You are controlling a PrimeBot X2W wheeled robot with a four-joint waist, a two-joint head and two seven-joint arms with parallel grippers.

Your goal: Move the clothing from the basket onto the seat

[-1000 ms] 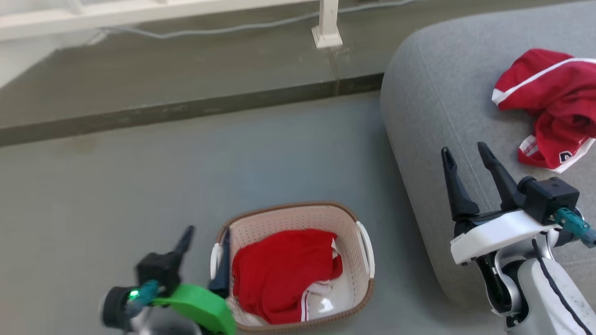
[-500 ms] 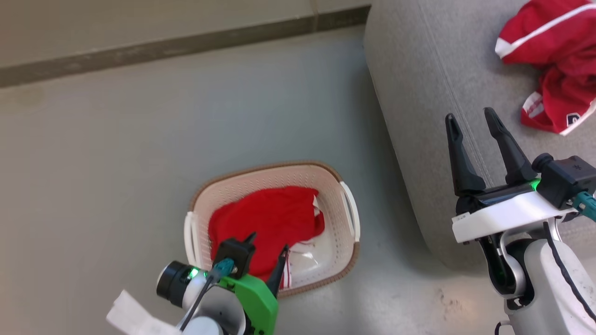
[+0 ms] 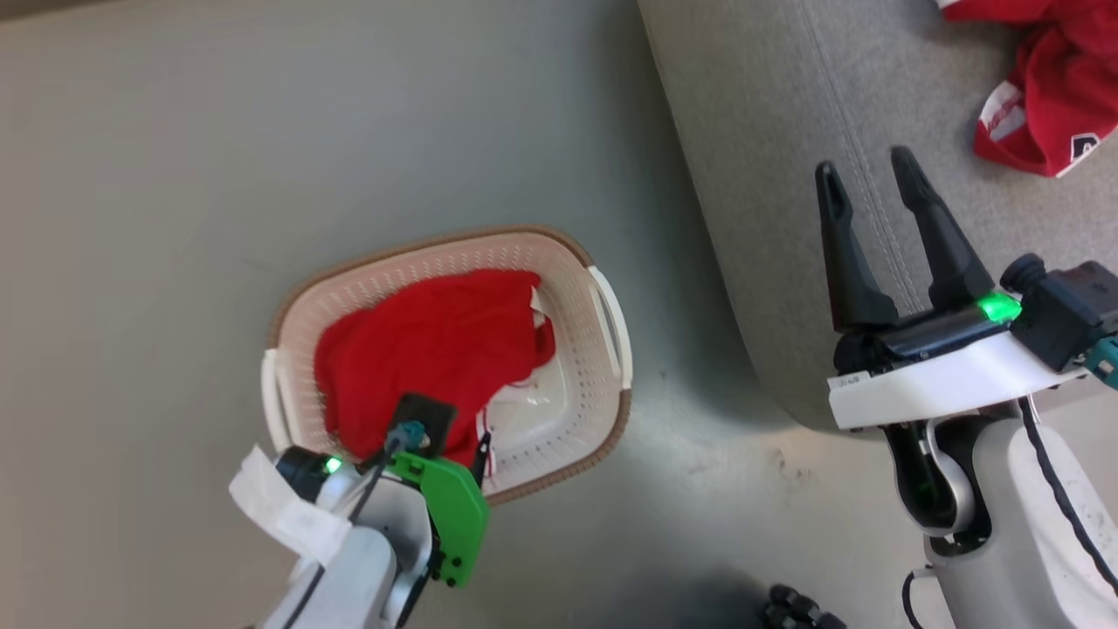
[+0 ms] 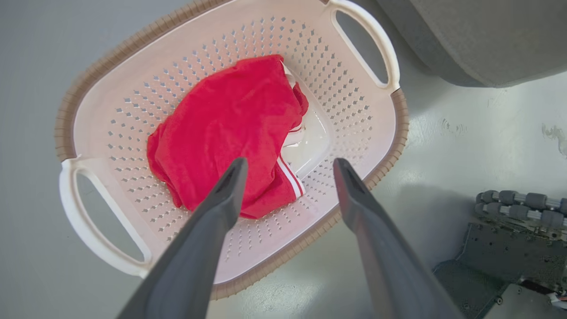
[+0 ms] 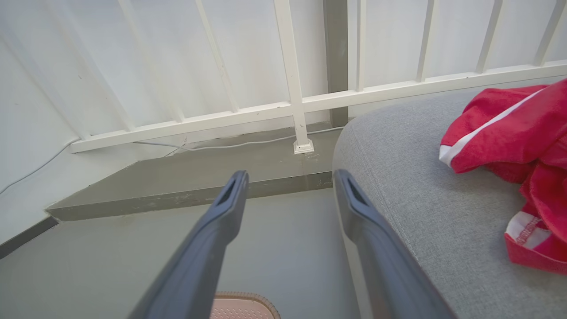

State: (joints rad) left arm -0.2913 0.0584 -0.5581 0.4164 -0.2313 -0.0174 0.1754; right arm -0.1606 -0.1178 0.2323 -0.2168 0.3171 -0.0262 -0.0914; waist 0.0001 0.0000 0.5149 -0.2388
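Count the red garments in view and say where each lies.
2: the first garment lies crumpled in the basket, below the open left tool; the second garment lies on the grey seat, beyond the right tool. Folds may hide more pieces.

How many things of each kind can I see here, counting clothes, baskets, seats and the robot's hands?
Baskets: 1, the basket
Seats: 1, the seat
Red clothing heaps: 2, the basket heap and the seat heap
Robot hands: 2, the left hand and the right hand, both open
Total: 6
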